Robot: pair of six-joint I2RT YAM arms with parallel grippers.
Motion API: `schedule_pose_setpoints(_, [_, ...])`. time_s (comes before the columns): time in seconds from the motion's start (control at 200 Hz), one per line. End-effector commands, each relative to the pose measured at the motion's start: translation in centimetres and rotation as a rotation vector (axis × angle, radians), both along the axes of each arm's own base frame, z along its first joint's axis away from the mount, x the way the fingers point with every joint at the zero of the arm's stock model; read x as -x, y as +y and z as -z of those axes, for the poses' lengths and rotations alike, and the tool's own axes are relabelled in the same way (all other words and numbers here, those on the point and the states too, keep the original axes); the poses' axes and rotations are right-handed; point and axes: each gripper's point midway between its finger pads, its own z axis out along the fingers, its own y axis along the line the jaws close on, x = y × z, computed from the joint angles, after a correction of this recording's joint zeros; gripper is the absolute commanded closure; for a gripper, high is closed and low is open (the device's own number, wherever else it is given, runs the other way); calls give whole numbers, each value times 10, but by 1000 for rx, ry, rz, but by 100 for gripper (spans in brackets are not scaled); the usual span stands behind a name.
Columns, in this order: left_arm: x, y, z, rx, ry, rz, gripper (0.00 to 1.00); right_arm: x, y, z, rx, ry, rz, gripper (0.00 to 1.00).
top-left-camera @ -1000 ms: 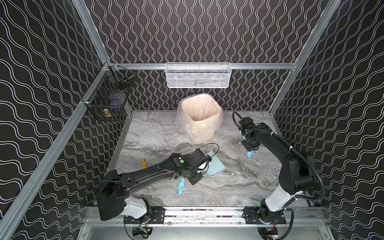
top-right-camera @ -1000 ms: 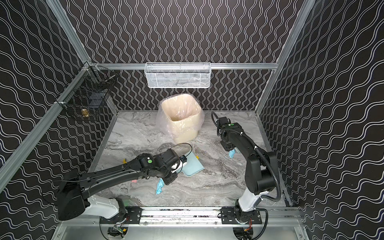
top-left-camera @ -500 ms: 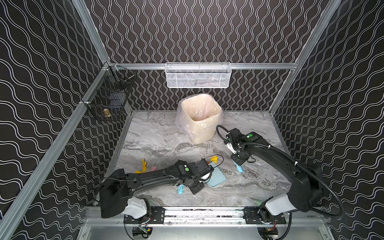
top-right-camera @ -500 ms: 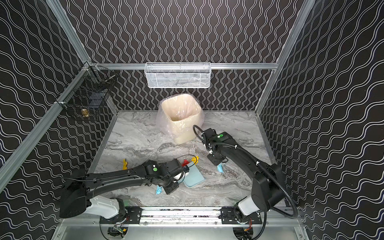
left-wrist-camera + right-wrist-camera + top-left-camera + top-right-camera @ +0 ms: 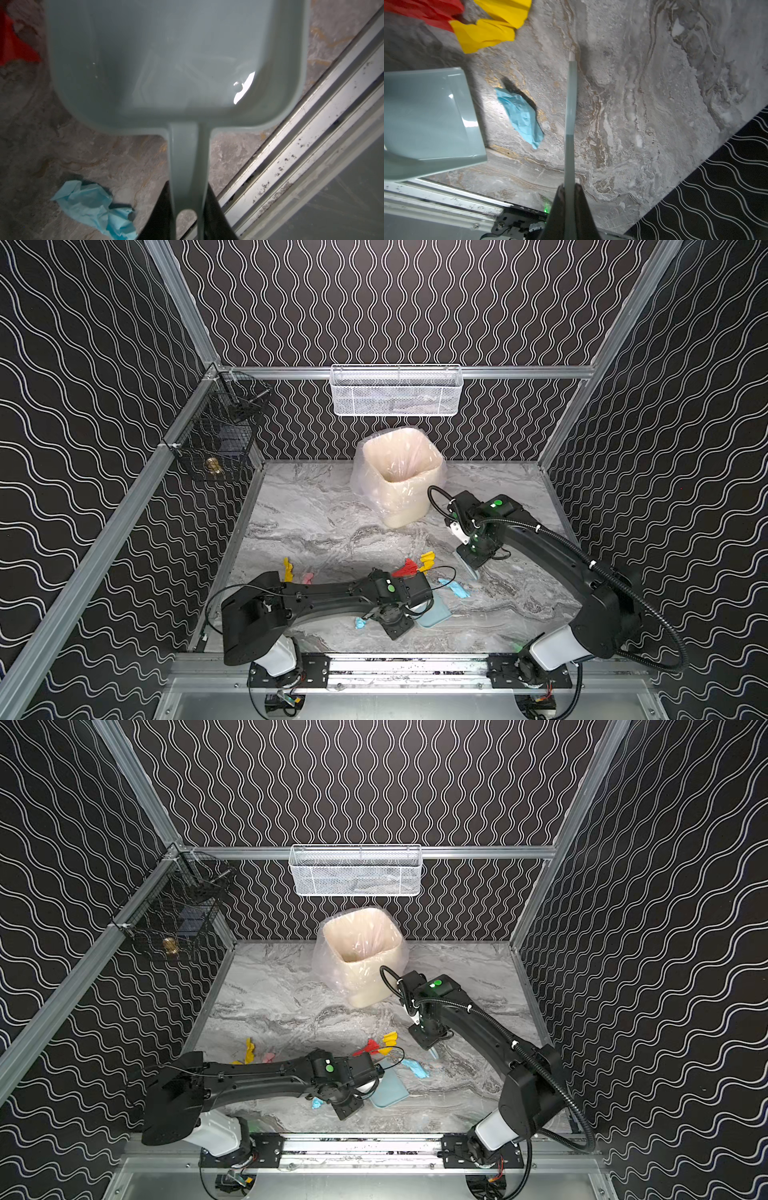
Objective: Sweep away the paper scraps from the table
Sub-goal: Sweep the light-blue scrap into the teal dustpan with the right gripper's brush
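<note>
- Left gripper [image 5: 188, 209] clamps dustpan [image 5: 166, 62] handle: press its lip flat on table [image 5: 654, 104].
- Right gripper [image 5: 570, 197] pinches brush [image 5: 571, 104]: sweep blue scrap [image 5: 521, 118] panward, bristles low.

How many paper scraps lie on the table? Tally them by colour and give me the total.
Yellow scraps: 2
Red scrap: 1
Pink scrap: 1
Light blue scraps: 2
Total: 6 in view

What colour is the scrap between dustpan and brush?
Light blue scrap, best seen in the right wrist view.
</note>
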Motion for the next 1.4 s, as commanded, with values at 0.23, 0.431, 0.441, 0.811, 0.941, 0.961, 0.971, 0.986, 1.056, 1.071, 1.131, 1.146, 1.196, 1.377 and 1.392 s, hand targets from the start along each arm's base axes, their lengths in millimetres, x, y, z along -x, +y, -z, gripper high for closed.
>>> schedule_pose_setpoints(0.23, [-3, -12, 7, -35, 24, -14, 100, 29, -3, 10, -14, 143, -30, 100])
schedule_pose_setpoints(0.431, [-2, -11, 15, -71, 42, -23, 100, 41, 19, 13, -97, 197, -75, 100])
schedule_pose_setpoints(0.441, [-2, -11, 15, -72, 41, -24, 100, 42, 20, 13, -101, 197, -83, 100])
schedule_pose_setpoints(0.811, [-6, -14, 16, -59, 25, -50, 100, 69, 76, -5, -243, 254, -281, 100])
schedule_pose_setpoints(0.941, [-6, -16, 18, -47, 24, -63, 100, 76, 87, -10, -277, 269, -322, 100])
schedule_pose_setpoints(0.961, [-6, -15, 18, -47, 24, -65, 100, 75, 87, -11, -278, 264, -320, 100])
schedule_pose_setpoints(0.971, [-6, -16, 18, -45, 24, -66, 100, 75, 87, -12, -278, 258, -319, 100])
schedule_pose_setpoints(0.986, [-6, -16, 17, -42, 23, -68, 100, 73, 87, -12, -275, 253, -315, 100])
schedule_pose_setpoints(1.056, [-7, -17, 16, -26, 19, -72, 100, 65, 79, -16, -248, 209, -280, 100])
schedule_pose_setpoints(1.071, [-7, -17, 15, -20, 16, -73, 100, 62, 77, -19, -245, 193, -270, 100])
schedule_pose_setpoints(1.131, [-8, -17, 11, -3, 6, -75, 100, 50, 69, -27, -252, 141, -223, 100])
schedule_pose_setpoints(1.146, [-8, -17, 11, 1, 3, -76, 100, 48, 66, -30, -258, 129, -211, 100])
schedule_pose_setpoints(1.196, [-8, -17, 6, 19, -2, -78, 100, 37, 57, -39, -279, 86, -163, 100])
schedule_pose_setpoints(1.377, [-9, -13, -14, 75, -38, -85, 100, 8, 21, -66, -352, -70, -28, 100])
schedule_pose_setpoints(1.392, [-10, -12, -17, 79, -39, -89, 100, 7, 19, -68, -358, -83, -20, 100])
